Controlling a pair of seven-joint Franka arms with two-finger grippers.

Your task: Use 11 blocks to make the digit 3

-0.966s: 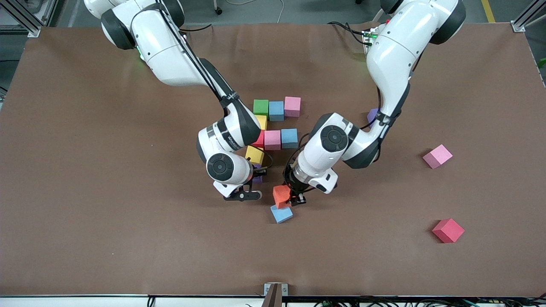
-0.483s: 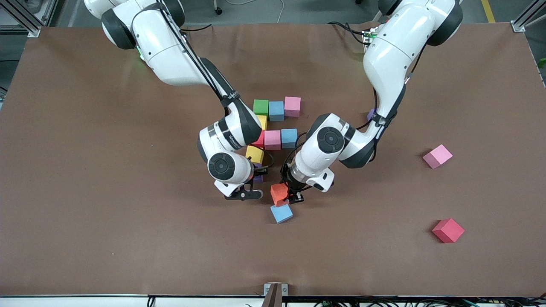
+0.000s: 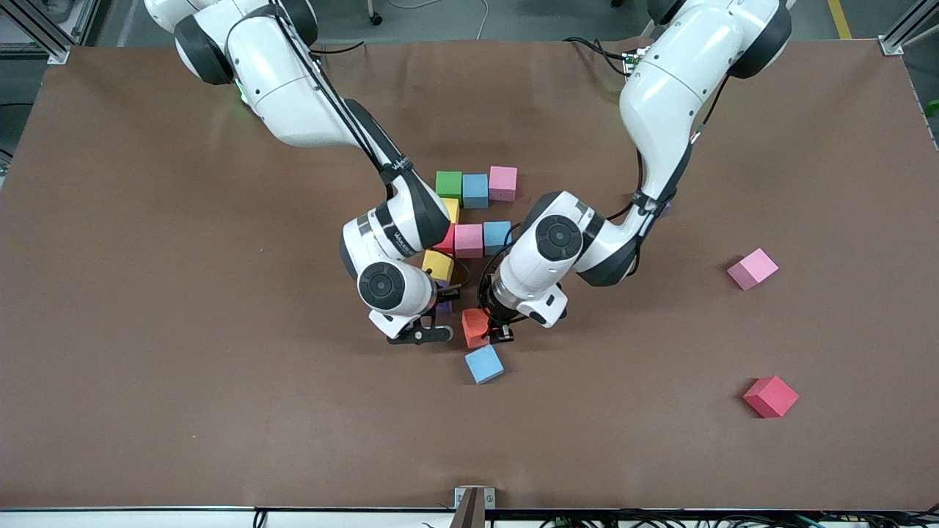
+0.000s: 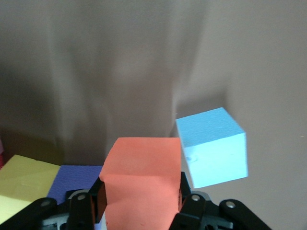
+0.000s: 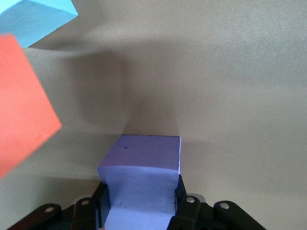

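Orange block (image 3: 475, 327) pinched in left gripper (image 3: 490, 331), purple block (image 5: 141, 184) clamped in right gripper (image 5: 139, 203)

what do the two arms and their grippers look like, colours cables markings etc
Both arms are glossy white with rounded shells and dark grey to black joint bands and round black joint caps. A black cable runs along the outside of each arm, strapped on near the wrist. The right arm's wrist band carries small white lettering. The left gripper and right gripper are black, with black fingers fixed by silver screws.
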